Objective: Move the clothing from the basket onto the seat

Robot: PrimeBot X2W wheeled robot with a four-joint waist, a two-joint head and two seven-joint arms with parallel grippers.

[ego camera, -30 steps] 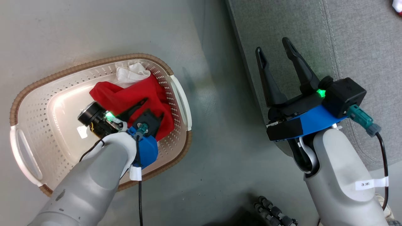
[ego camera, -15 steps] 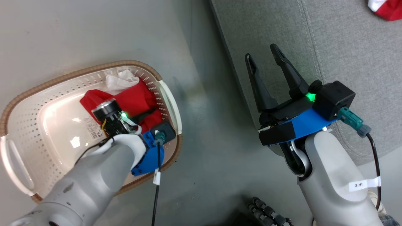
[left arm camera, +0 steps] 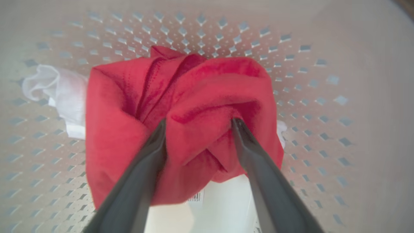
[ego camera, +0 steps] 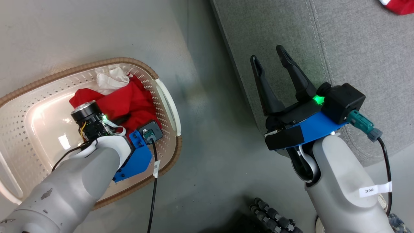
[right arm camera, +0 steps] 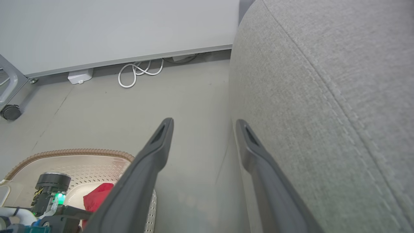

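Red-and-white clothing (ego camera: pixel 129 100), white perforated basket (ego camera: pixel 45 94) with brown woven rim, grey seamed seat (ego camera: pixel 355 48).

A white tag (ego camera: pixel 375 190) on the black cable (ego camera: pixel 389 171) well to the right of the basket (ego camera: pixel 168 97) reads "3" followed by a star-like mark. On the basket's floor a barcode sticker (left arm camera: pixel 195 196) peeks from under the red clothing (left arm camera: pixel 194 106), its digits too small to read. A second white tag (ego camera: pixel 156 166) over the basket's near rim is illegible
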